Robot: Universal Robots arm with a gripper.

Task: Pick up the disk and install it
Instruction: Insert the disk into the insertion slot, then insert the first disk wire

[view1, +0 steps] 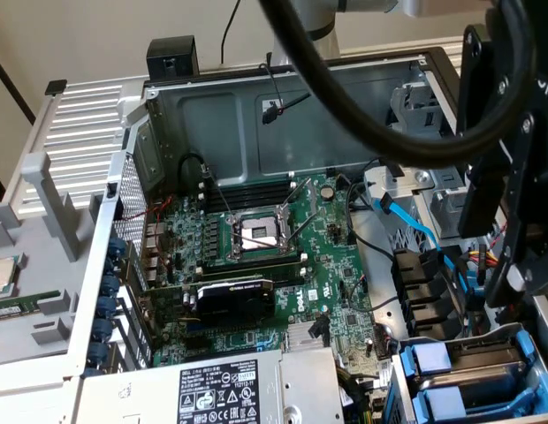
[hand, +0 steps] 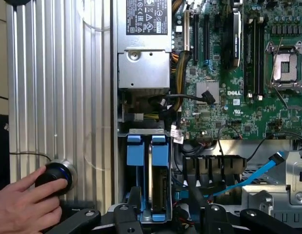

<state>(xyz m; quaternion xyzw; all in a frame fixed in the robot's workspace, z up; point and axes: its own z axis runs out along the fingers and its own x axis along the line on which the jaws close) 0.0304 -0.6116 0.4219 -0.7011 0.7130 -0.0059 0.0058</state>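
Observation:
Two blue-framed drives stand on edge, side by side, in the bay at the case's corner. The disk (hand: 160, 183) is the one nearer the motherboard, with its blue carrier end (hand: 159, 151) and metal side showing. The look-alike drive (hand: 134, 152) sits right beside it. My gripper (hand: 164, 210) hangs just above the bay, open, one black finger (hand: 133, 202) over the look-alike drive and the other on the cable side. The disk lies between them, untouched. In the exterior view the blue carriers (view1: 436, 360) sit at the lower right, under the black wrist assembly (view1: 502, 185).
A person's hand (hand: 24, 204) rests on a black knob with a blue ring (hand: 56, 175) on the ribbed metal table top beside the case. The grey power supply (hand: 143, 44), the motherboard (hand: 238, 87), black drive-bay clips (hand: 214, 168) and a blue data cable (hand: 253, 175) crowd around the bay.

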